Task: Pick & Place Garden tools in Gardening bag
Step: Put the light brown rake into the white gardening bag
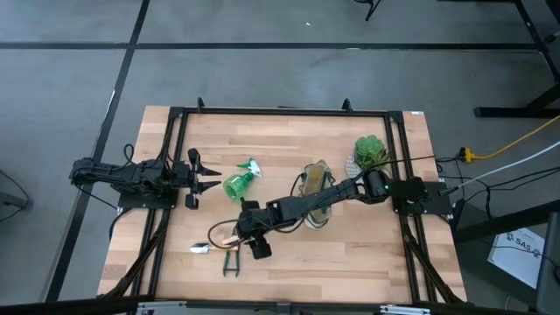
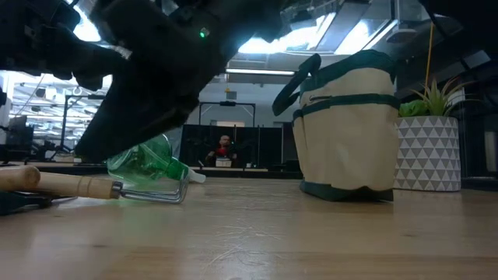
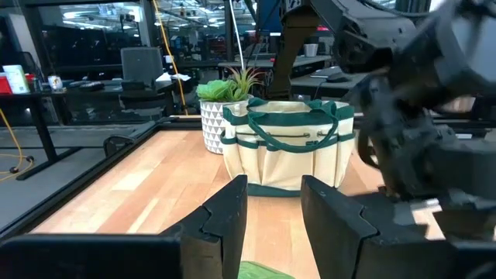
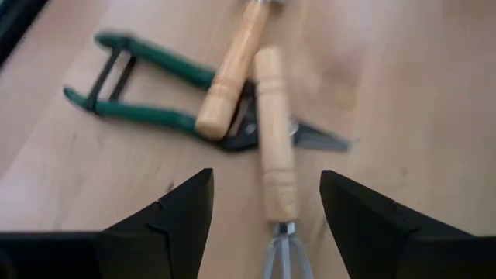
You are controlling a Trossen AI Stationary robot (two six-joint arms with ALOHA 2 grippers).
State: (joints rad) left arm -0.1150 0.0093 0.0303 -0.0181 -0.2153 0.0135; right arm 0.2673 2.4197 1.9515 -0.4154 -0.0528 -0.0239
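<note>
1. Right gripper (image 4: 263,213), fingers spread and empty, hovers over the hand rake (image 4: 273,147) at the table's near edge; the left gripper (image 1: 194,175), fingers apart, waits at the left.
2. The rake's handle lies against the trowel handle (image 4: 231,74), both across the pruning shears (image 4: 147,97); a grasp here may catch two tools or knock one away.
3. The spray bottle (image 1: 238,182) lies left of the gardening bag (image 1: 315,192), which stands mid-table.
4. No readable label on any tool or the bag.

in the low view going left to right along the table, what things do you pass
Wooden tool handle lying flat → green translucent spray bottle on its side → beige fabric tote bag with dark green trim → green plant in a white patterned pot.
</note>
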